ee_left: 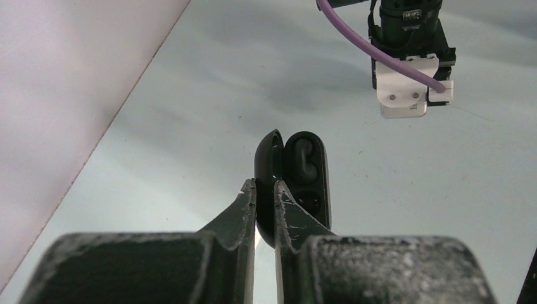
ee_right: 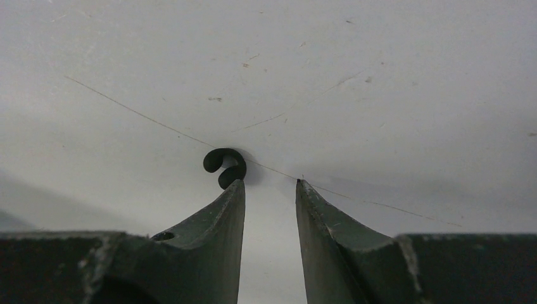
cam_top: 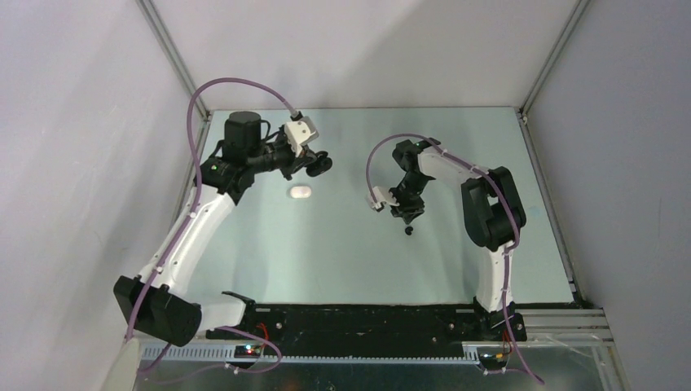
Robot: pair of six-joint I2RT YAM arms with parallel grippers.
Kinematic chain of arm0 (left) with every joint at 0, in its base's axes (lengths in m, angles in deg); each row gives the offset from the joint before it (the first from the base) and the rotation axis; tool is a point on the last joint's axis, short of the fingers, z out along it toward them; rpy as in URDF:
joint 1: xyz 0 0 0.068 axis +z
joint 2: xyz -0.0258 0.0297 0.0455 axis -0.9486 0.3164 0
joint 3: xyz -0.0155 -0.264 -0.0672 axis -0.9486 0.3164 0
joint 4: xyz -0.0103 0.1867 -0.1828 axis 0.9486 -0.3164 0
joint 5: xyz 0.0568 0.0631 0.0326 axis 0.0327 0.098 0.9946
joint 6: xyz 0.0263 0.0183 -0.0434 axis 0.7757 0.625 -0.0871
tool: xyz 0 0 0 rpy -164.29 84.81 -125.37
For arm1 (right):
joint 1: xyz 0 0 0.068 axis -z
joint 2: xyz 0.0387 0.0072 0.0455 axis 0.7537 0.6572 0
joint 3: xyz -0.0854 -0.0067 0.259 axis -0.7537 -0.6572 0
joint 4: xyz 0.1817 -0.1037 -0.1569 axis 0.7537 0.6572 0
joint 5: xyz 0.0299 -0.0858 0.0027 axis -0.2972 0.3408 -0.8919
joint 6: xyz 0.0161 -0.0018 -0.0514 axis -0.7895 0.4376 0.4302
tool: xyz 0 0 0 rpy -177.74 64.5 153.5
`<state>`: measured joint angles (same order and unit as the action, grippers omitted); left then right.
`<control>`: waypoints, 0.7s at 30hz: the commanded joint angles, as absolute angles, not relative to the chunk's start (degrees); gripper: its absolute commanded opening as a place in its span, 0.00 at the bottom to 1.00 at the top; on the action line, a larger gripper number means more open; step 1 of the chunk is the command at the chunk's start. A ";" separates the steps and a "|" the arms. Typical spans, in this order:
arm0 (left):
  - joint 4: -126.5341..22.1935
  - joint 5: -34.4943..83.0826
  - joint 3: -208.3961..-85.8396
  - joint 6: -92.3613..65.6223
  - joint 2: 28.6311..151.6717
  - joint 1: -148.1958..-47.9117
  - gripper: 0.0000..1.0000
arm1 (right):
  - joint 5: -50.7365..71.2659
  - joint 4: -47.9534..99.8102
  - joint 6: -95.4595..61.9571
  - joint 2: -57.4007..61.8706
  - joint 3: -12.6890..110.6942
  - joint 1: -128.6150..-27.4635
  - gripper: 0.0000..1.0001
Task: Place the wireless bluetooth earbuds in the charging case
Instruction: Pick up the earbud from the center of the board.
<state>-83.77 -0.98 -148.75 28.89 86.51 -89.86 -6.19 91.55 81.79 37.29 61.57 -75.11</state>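
My left gripper (ee_left: 265, 187) is clamped on the raised lid of the open black charging case (ee_left: 308, 190). A seated black earbud (ee_left: 304, 158) fills the well farthest from the fingers (the nearer well I cannot read). A pill-shaped white case (cam_top: 300, 192) lies near that hand, on the side toward the arm bases. My right gripper (ee_right: 269, 185) hangs low over the table (ee_right: 392, 95), jaws apart and holding nothing. A loose black earbud (ee_right: 225, 166) lies at the tip of one finger, outside the gap.
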 commanded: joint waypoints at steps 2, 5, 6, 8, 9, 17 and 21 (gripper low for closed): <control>-82.53 -1.18 -148.33 28.07 85.26 -89.66 0.00 | -6.38 94.82 83.47 37.62 62.68 -75.44 0.40; -82.52 -1.34 -148.13 28.06 85.30 -89.66 0.00 | -6.60 94.74 82.90 37.81 62.45 -75.68 0.40; -82.52 -1.45 -148.10 28.03 85.32 -89.70 0.00 | -6.48 94.58 82.80 37.93 62.38 -75.74 0.40; -82.52 -1.57 -148.17 28.04 85.34 -89.71 0.00 | -6.49 94.51 82.67 38.02 62.30 -75.84 0.40; -82.55 -1.60 -148.23 27.99 85.37 -89.72 0.00 | -6.55 94.51 82.52 38.11 62.35 -75.88 0.40; -82.54 -1.47 -148.07 27.87 85.28 -89.71 0.00 | -6.05 92.58 81.15 38.93 62.19 -76.38 0.38; -82.57 -1.27 -147.99 27.92 85.15 -89.68 0.00 | -5.75 92.23 81.16 39.30 61.97 -76.37 0.37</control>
<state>-83.73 -1.01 -148.44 28.60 86.45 -89.84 -6.02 92.42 81.59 38.45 61.57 -76.07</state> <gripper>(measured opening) 0.132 0.379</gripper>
